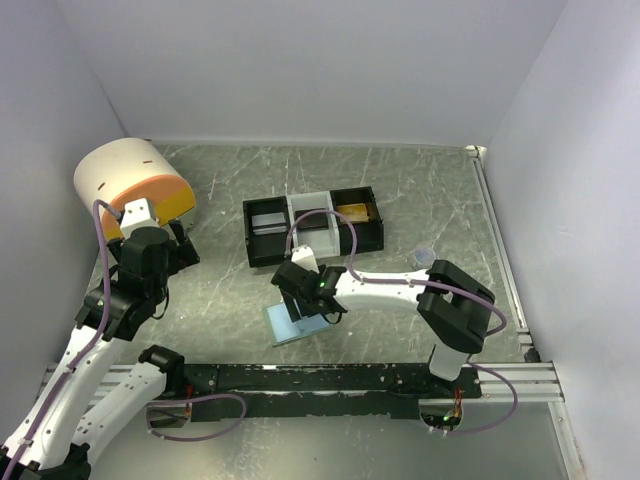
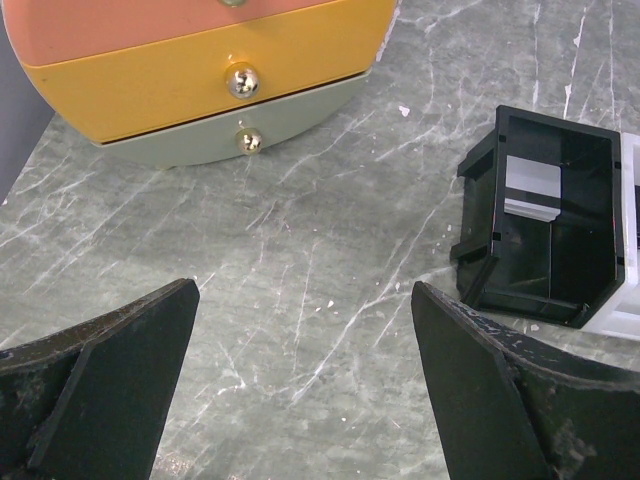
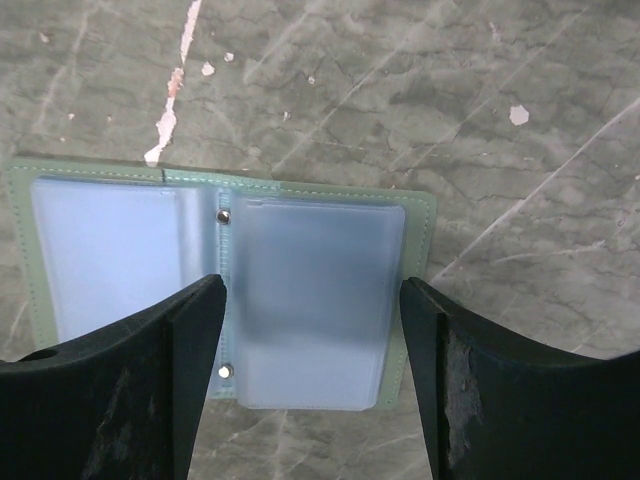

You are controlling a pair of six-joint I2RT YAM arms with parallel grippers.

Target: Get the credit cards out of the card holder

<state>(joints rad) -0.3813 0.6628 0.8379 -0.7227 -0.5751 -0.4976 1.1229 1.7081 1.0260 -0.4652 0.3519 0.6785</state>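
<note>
The card holder (image 1: 288,324) lies opened flat on the worktop (image 1: 420,190), close to the near edge and about midway between the left and right edges. Its 2 frosted sleeves are turned up. No credit cards can be made out for certain; the right sleeve looks greyer, so a card is judged to be inside it, and removal appears barely begun.

The right tool (image 3: 312,300) is held wide apart over that right panel, with nothing gripped. The left tool (image 2: 305,300) is likewise spread and empty, toward the left edge near a round drawer unit (image 1: 130,180).

A 3-compartment tray (image 1: 247,235) stands mid-worktop; what it holds cannot be identified.

The worktop is grey-green and marbled, veined and chipped with pale marks. Plain pale walls enclose it on 3 sides.
</note>
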